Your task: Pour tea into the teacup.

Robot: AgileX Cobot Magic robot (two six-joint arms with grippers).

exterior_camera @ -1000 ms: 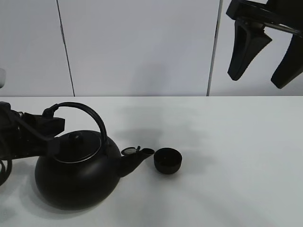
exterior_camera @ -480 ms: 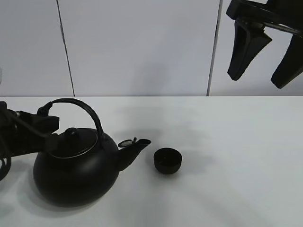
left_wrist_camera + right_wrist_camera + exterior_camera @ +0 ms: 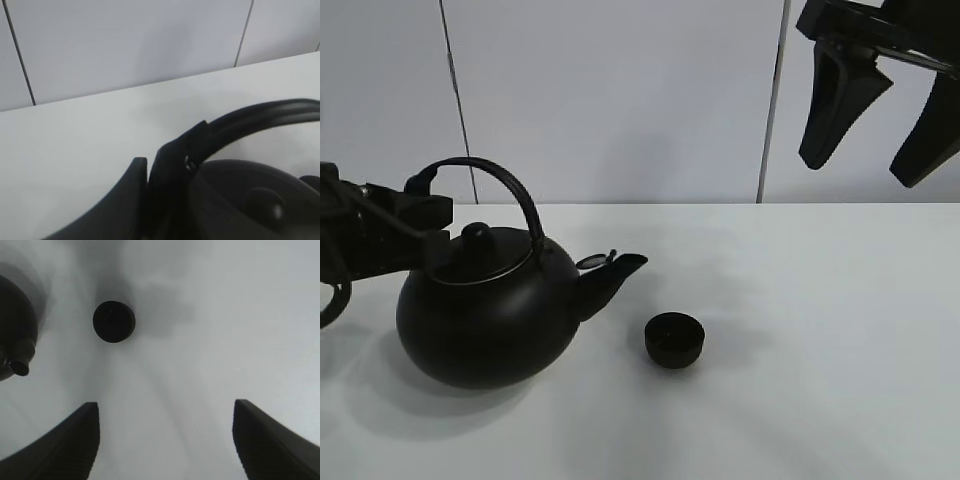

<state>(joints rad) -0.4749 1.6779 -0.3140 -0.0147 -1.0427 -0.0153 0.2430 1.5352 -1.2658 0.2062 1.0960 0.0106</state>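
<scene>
1. The left gripper point(image 3: 420, 212) is pinched shut on the rear end of the arched handle point(image 3: 495, 178) of the black kettle point(image 3: 485, 315). The kettle is level, and its shadow suggests it hangs just off the white table point(image 3: 840, 380).
2. The teacup point(image 3: 674, 340) stands upright on the table, to the right of the kettle and a little farther from the camera. The spout point(image 3: 618, 270) points up and rightward, its tip higher than the cup and short of it.
3. I'd say the pour needs the kettle carried a little right and forward, then tipped spout-down.
4. The right gripper point(image 3: 865, 165) hangs high on the right, fingers spread and empty, well apart from both. The left arm is clearly nearer.
</scene>
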